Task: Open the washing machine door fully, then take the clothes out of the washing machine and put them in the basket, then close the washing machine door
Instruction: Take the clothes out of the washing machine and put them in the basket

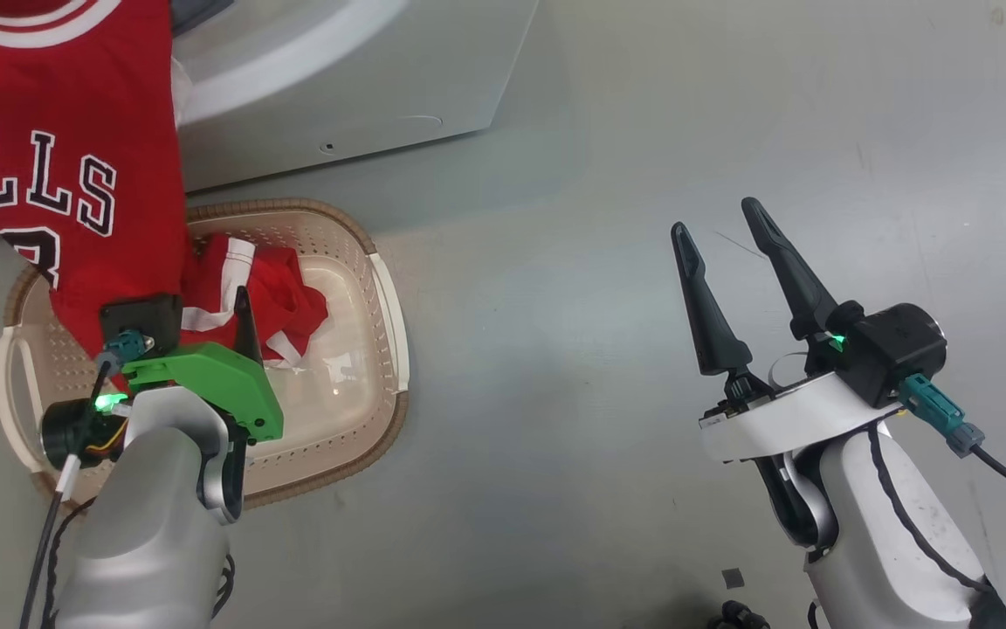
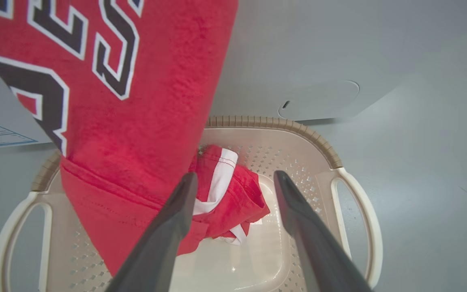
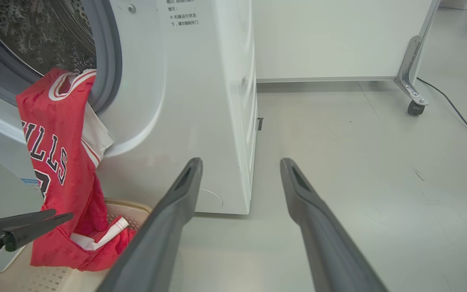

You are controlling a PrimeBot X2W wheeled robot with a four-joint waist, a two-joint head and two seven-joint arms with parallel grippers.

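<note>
A red jersey (image 1: 75,175) with dark white-outlined letters hangs from the washing machine (image 3: 201,101) drum mouth (image 3: 95,61), its hem reaching into the cream basket (image 1: 385,297). A second crumpled piece of red clothes (image 2: 237,194) with white trim lies in the basket (image 2: 282,123). My left gripper (image 2: 235,175) hovers open over the basket; the jersey hem (image 2: 128,194) brushes its left finger and nothing is gripped. In the head view the jersey is partly hidden by the left gripper. My right gripper (image 1: 717,218) stands open and empty over bare floor. The washing machine door is out of view.
The basket (image 3: 130,205) sits on the grey floor right against the washer's front. A white cabinet on castors (image 3: 414,107) stands behind the washer, with a cable (image 3: 460,117) trailing on the floor beside it.
</note>
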